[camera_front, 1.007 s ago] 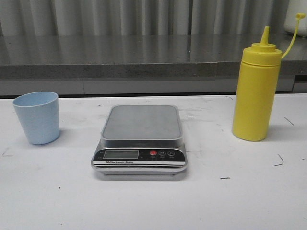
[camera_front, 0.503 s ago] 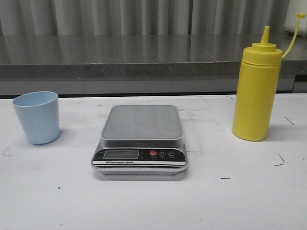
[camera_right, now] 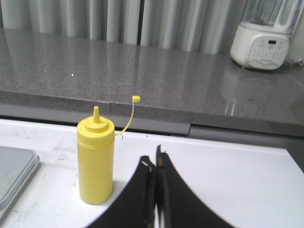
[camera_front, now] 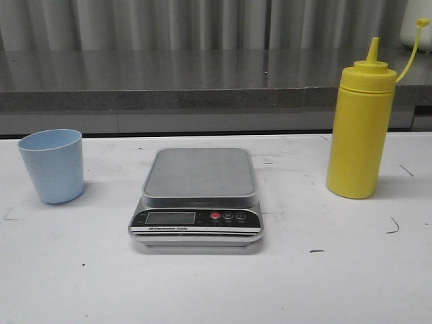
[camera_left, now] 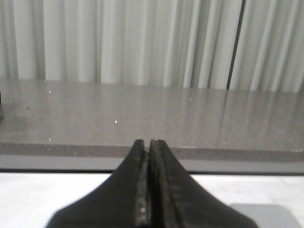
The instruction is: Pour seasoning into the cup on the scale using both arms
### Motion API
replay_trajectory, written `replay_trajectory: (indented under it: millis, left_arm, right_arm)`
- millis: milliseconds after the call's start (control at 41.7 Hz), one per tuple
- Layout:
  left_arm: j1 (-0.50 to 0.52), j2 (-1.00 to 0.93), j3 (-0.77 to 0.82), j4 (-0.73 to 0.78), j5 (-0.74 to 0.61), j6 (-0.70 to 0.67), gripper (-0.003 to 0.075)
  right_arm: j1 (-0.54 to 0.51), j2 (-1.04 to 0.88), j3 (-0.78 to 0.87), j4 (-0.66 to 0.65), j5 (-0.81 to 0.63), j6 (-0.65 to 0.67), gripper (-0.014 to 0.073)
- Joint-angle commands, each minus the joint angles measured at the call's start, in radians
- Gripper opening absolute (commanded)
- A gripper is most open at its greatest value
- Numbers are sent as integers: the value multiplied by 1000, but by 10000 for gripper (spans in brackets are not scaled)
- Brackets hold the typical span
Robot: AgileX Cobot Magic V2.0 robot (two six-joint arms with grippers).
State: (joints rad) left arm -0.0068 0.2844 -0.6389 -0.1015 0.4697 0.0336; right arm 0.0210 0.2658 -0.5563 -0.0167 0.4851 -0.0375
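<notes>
Nothing is grasped yet, so this looks like the opening step. The scale (camera_front: 196, 196) sits mid-desk with a bare platform; the cup (camera_front: 52, 165) stands well left of it, the seasoning (camera_front: 360, 128) well right, both upright. The left gripper (camera_left: 148, 190) and right gripper (camera_right: 154, 194) have jaws closed on nothing. Next, the left jaws must part and reach the cup

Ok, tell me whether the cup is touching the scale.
Apart. The front view shows the cup standing left of the scale, with bare white table between them.
</notes>
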Motion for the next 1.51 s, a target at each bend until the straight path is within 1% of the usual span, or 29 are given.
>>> replay_trajectory:
  millis: [0, 192, 432, 527, 575, 623, 671, 719, 767, 791, 815, 839, 863, 887, 911, 935, 983, 1223, 1487]
  left_arm:
    - [-2, 87, -53, -2, -1, 2, -20]
    - [-2, 208, -48, -2, 40, 2, -20]
    - [-2, 308, -48, -5, 8, 2, -20]
    - [-2, 336, -48, -12, 19, 2, -20]
    - [-2, 351, -48, -12, 29, 2, -20]
    - [-2, 363, -48, -10, 42, 2, -18]
    - [-2, 373, -48, -10, 56, 2, -10]
    - [-2, 388, -48, -10, 70, 9, 31]
    - [-2, 400, -48, -10, 74, 11, 110]
    - [-2, 407, -48, -8, 74, 13, 154]
    - [-2, 416, -50, -6, 77, 13, 240]
    - [-2, 421, -50, -6, 77, 13, 296]
    - [-2, 431, -50, -6, 77, 13, 371]
    - [-2, 438, -52, -6, 77, 13, 423]
    - [-2, 448, -54, -6, 77, 13, 482]
    - [-4, 458, -58, -6, 79, 13, 526]
    - [-13, 484, -69, -8, 91, 13, 564]
    - [-114, 681, -195, 5, 195, 13, 565]
    - [-126, 967, -394, 5, 318, 13, 565]
  right_arm:
    - [-5, 89, -57, -11, -11, -10, -67]
    - [-5, 214, -55, -10, 10, -10, -67]
    - [-5, 324, -55, -10, 24, -10, -67]
    - [-5, 355, -55, -10, 40, -10, -61]
    - [-5, 366, -55, -10, 48, -10, -36]
    - [-5, 375, -55, -10, 54, -10, 20]
    - [-5, 381, -55, -10, 60, -10, 100]
    - [-5, 385, -55, -10, 67, -10, 198]
    - [-5, 389, -55, -10, 68, -10, 286]
    - [-5, 389, -55, -10, 69, -10, 341]
    - [-5, 389, -55, -10, 72, -10, 402]
    - [-5, 389, -55, -10, 73, -10, 431]
    - [-5, 389, -55, -10, 77, -10, 456]
    - [-5, 389, -55, -10, 81, -10, 479]
    - [-5, 389, -55, -10, 85, -10, 491]
    - [-5, 389, -55, -10, 89, -10, 498]
    - [-5, 389, -55, -10, 95, -10, 498]
    - [-5, 389, -55, -10, 96, -10, 498]
    - [-5, 389, -55, -10, 96, -10, 498]
